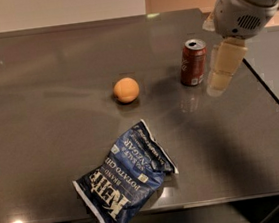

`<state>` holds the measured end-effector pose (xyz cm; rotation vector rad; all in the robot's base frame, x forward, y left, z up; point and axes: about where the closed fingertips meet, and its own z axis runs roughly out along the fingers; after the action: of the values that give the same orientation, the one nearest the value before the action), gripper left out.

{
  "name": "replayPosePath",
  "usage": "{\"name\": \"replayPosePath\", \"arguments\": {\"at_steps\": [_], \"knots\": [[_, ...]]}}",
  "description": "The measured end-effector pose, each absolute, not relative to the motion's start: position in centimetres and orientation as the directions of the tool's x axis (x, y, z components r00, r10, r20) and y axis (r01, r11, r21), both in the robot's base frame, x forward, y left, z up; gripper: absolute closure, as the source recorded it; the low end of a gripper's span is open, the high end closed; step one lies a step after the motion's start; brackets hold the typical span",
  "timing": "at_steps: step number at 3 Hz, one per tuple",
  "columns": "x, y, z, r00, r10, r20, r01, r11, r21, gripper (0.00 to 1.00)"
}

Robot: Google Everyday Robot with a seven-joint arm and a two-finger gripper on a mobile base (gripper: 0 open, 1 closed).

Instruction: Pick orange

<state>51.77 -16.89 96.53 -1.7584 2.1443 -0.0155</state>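
Observation:
The orange point(126, 90) is a small round pale-orange fruit. It sits on the dark glossy table point(45, 124), a little left of the middle. My gripper point(218, 83) hangs from the white arm at the upper right. It is cream-coloured and points down over the table, just right of the soda can. It is well to the right of the orange and does not touch it. Nothing shows in the gripper.
A reddish-brown soda can point(193, 62) stands upright between the orange and the gripper. A blue potato chip bag point(124, 178) lies near the table's front edge. The table's right edge point(275, 99) runs close behind the gripper.

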Motion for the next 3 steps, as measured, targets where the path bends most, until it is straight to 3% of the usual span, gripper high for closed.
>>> {"name": "replayPosePath", "arguments": {"at_steps": [3], "knots": [[58.3, -8.7, 93.4, -0.078, -0.934, -0.35, -0.97, 0.153, -0.191, 0.0]]}}
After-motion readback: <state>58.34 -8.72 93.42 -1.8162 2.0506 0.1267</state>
